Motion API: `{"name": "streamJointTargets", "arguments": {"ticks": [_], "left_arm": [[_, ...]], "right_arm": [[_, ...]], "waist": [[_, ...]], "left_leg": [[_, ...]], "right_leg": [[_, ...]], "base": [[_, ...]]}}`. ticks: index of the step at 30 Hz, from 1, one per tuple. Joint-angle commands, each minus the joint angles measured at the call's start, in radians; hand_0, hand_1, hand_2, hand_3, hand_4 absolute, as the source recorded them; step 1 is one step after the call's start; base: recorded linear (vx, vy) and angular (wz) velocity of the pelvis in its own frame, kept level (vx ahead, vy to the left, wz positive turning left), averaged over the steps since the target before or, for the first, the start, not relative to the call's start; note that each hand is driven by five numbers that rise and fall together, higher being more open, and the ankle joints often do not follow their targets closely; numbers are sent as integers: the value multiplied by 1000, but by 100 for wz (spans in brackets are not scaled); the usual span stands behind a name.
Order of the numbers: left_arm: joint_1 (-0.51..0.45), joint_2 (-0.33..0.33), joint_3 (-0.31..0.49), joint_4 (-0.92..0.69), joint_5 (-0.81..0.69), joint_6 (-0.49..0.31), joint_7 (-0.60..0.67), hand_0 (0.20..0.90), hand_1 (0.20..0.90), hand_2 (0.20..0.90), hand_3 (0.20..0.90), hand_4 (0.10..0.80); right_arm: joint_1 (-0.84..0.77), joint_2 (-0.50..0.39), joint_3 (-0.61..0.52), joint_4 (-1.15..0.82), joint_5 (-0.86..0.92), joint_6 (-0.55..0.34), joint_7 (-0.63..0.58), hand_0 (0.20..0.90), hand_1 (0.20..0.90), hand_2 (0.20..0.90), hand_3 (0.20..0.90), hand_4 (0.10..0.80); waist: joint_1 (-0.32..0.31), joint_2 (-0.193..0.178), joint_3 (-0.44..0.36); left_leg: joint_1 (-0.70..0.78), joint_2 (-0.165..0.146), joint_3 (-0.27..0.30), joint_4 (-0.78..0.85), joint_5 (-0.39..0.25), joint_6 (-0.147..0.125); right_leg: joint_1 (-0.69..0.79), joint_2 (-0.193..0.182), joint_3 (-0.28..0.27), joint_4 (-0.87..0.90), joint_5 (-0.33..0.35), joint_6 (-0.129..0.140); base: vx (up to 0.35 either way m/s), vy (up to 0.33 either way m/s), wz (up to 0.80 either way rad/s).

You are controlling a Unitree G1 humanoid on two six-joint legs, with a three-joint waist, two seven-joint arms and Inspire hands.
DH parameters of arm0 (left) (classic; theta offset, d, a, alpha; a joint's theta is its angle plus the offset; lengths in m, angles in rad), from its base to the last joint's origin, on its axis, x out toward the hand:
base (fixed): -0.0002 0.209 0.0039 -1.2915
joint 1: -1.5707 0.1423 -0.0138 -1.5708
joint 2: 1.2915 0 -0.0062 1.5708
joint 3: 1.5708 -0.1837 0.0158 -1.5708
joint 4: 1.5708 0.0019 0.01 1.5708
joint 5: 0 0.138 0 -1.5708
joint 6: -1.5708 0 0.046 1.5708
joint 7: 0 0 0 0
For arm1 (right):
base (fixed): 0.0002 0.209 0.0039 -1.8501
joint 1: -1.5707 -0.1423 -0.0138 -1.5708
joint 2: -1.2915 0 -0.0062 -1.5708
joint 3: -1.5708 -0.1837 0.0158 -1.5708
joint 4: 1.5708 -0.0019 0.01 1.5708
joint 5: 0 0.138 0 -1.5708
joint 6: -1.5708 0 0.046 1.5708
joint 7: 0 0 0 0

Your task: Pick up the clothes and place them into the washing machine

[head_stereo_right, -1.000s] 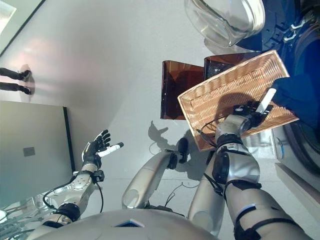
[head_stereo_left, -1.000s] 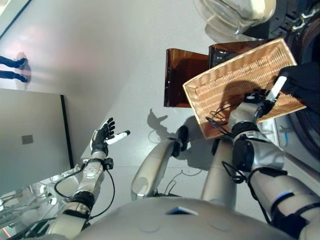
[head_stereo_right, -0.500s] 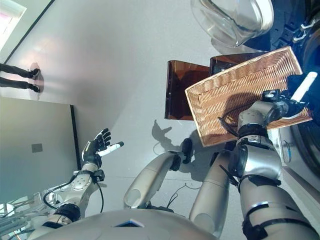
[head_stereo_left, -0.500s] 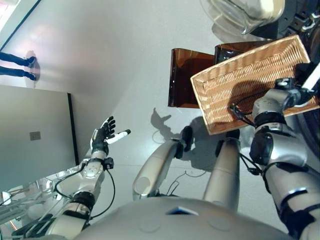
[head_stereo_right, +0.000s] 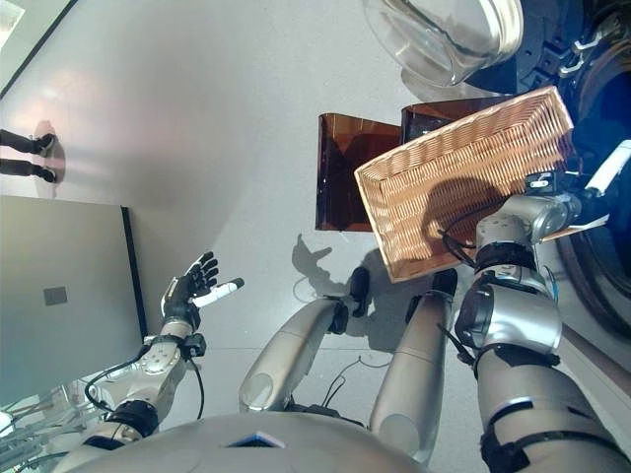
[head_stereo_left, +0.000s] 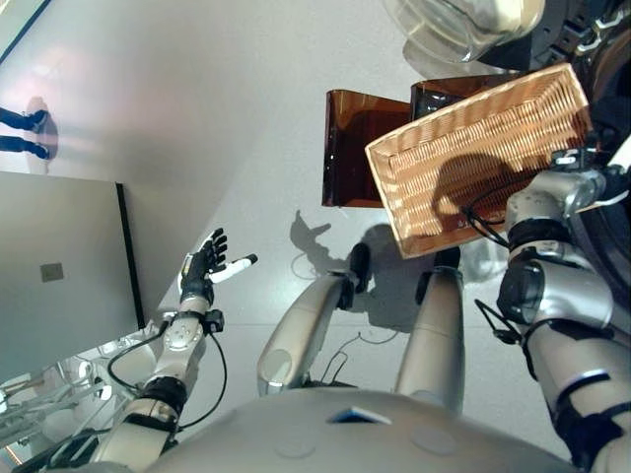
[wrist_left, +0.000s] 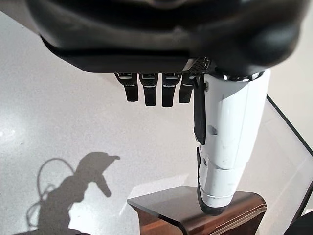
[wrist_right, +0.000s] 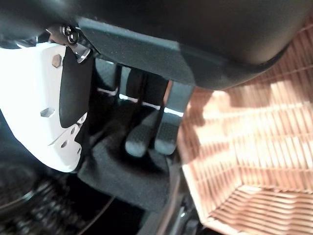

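The shallow wicker basket point(head_stereo_left: 473, 158) rests tilted on the low dark brown box point(head_stereo_left: 355, 148) beside the washing machine point(head_stereo_right: 592, 59); its inside looks bare. My right hand point(head_stereo_right: 557, 192) is past the basket's right edge at the machine's dark mouth. In the right wrist view its fingers point(wrist_right: 146, 137) and white-covered thumb point(wrist_right: 49, 107) are curled on a dark cloth point(wrist_right: 127, 171), with the basket's weave point(wrist_right: 264, 147) beside it. My left hand point(head_stereo_left: 202, 268) is open and empty over the floor at the lower left, and its straight fingers point(wrist_left: 156, 90) show in the left wrist view.
The machine's round glass door point(head_stereo_left: 454, 25) stands open above the basket. A grey panel point(head_stereo_left: 59, 266) stands at the left. A person's legs point(head_stereo_left: 20, 133) show at the far left edge. Grey floor lies between the panel and the box.
My right hand has moved right, off the basket's floor to the machine's mouth, and is closing on the dark cloth there. The views have shifted a little. The left hand has not moved.
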Motion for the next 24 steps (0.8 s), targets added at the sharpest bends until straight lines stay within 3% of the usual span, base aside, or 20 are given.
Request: {"name": "streamJointTargets", "arguments": {"ticks": [1,6,7,8,11,12,13,21,24], "left_arm": [[8,113,108,27,-10,-56,38,900,900,900,900,800],[13,128,129,26,-5,-58,37,900,900,900,900,800],[16,138,135,22,-1,-56,37,900,900,900,900,800],[16,138,135,22,-1,-56,37,900,900,900,900,800],[21,154,135,12,2,-54,33,900,900,900,900,800],[20,153,136,12,2,-54,33,900,900,900,900,800],[16,155,130,16,0,-56,37,900,900,900,900,800],[22,132,108,28,-14,-56,25,900,900,900,900,800],[16,122,104,44,-25,-52,17,900,900,900,900,800]], "right_arm": [[-14,-101,73,-107,-109,-63,51,200,200,200,200,300],[-53,-187,102,-154,-168,-60,37,200,200,200,200,300],[-85,-249,116,-176,-195,-64,23,200,200,200,200,300],[-86,-249,117,-176,-195,-64,22,200,200,200,200,300],[-176,-363,180,-156,-252,-46,-17,208,208,208,208,306],[-178,-364,182,-155,-251,-46,-17,400,400,400,400,443],[-222,-385,216,-117,-258,-25,-30,900,900,900,900,800],[-202,-353,220,-50,-209,6,16,900,900,900,900,800],[-163,-298,220,17,-193,43,51,900,900,900,900,800]], "waist": [[18,-1,-88],[17,-12,-93],[19,-19,-95],[19,-18,-94],[19,-25,-90],[18,-24,-89],[17,-25,-84],[23,-16,-93],[24,-26,-95]], "left_leg": [[-57,-43,32,-45,43,-18],[-48,-41,27,-63,51,-20],[-44,-40,24,-71,53,-21],[-44,-40,24,-71,54,-21],[-31,-40,22,-92,64,-26],[-30,-40,22,-92,64,-26],[-19,-40,26,-102,69,-28],[1,-42,19,-133,87,-27],[17,-37,14,-138,87,-27]], "right_leg": [[62,22,-15,-69,-7,-1],[68,23,-16,-81,-2,0],[68,23,-15,-85,-1,1],[68,23,-15,-85,0,1],[74,21,-12,-98,8,3],[75,21,-12,-98,8,3],[83,19,-13,-109,12,3],[115,18,-20,-139,21,3],[137,20,-24,-154,24,2]], "base": [[0,0,0],[1,-1,-1],[0,0,0],[0,0,0],[-4,2,-1],[0,0,0],[0,0,0],[-1,3,-3],[-3,-12,-3]]}}
